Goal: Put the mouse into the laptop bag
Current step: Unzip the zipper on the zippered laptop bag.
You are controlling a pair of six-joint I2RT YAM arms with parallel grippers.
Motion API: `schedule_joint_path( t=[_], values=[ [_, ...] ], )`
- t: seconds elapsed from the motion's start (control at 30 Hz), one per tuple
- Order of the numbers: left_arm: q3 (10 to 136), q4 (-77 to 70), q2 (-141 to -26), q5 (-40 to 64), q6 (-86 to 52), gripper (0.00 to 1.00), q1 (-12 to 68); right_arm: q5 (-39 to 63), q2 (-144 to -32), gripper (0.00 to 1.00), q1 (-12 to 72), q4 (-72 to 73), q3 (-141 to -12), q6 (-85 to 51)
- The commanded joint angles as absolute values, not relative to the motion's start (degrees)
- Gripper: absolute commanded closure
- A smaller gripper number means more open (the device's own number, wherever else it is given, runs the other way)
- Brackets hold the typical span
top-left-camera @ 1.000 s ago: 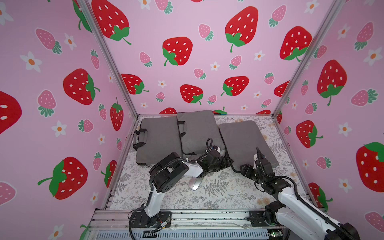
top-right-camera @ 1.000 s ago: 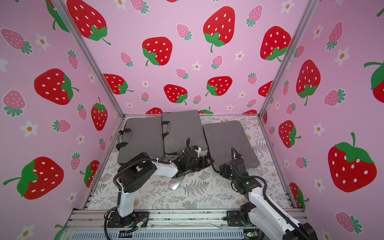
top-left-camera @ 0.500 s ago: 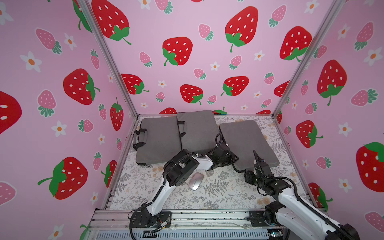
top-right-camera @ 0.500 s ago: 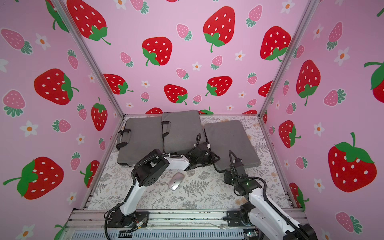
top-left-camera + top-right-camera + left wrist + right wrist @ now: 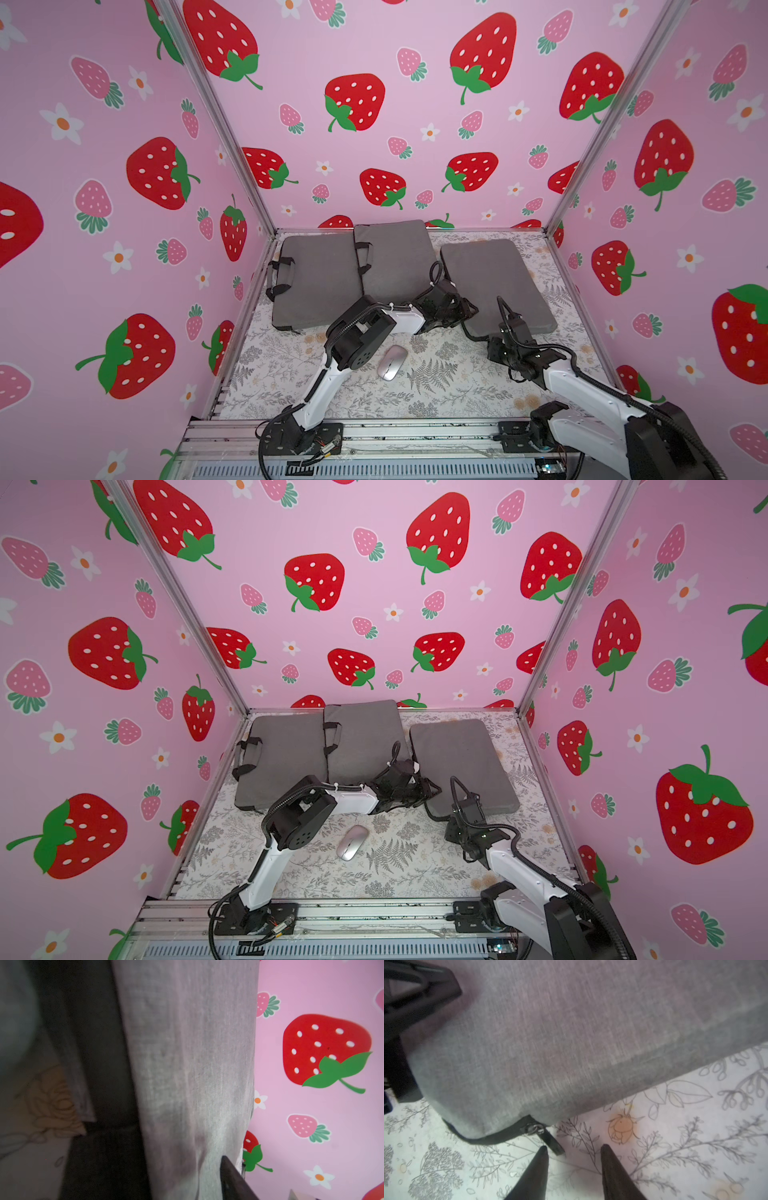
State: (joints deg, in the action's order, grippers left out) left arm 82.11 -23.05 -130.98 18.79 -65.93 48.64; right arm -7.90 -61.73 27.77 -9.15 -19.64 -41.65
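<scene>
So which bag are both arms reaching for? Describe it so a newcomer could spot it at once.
Look at the flowery table inside the strawberry walls: three flat grey bags lie along its far side. It is the right bag, nearest the side wall. The left bag and middle bag sit pressed together and show black handles; this one lies apart with no handles showing.

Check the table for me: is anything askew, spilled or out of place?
Nothing is spilled or damaged. It is untidy, though: the middle bag overlaps the edge of the left bag, while the right bag lies apart. The mouse lies loose on the mat, outside every bag.
</scene>
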Motion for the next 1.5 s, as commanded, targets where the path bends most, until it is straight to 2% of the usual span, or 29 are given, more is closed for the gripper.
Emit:
schedule_joint_path(
  t=[0.0, 0.07, 0.27, 0.37, 0.6, 1.0, 1.27, 1.47],
  values=[
    [82.73, -20.75, -131.71, 18.45, -66.47, 0.37, 48.51, -9.40, -64.99, 0.62, 28.10, -8.64, -19.78, -41.45],
    [82.52, -20.35, -131.34, 18.32, -65.89, 0.34, 48.52, -9.16, -66.56, 0.63, 28.12, -6.72, -19.62, -40.88],
    [81.49, -20.74, -131.03, 18.84, -66.63, 0.33, 48.71, -3.78, -71.68, 0.70, 28.12, -3.90, -20.88, -40.49],
    [81.86, -20.98, -130.96, 19.55, -66.46, 0.33, 48.71, -1.76, -71.23, 0.70, 28.76, -2.99, -20.59, -40.01],
    [81.39, -21.63, -131.21, 19.84, -67.05, 0.33, 48.76, -4.71, -68.34, 0.69, 30.15, -3.31, -19.24, -39.70],
    [80.31, -22.76, -130.98, 20.47, -67.25, 0.34, 48.78, -7.53, -77.02, 0.76, 30.15, -0.04, -20.87, -38.86],
    [80.44, -23.27, -131.59, 20.85, -68.32, 0.34, 49.04, -5.20, -75.65, 0.96, 30.23, 0.75, -19.71, -39.90],
    [81.12, -23.47, -132.14, 20.23, -67.90, 0.34, 49.78, -4.99, -69.84, 1.00, 30.40, 0.38, -17.76, -40.25]
  ],
)
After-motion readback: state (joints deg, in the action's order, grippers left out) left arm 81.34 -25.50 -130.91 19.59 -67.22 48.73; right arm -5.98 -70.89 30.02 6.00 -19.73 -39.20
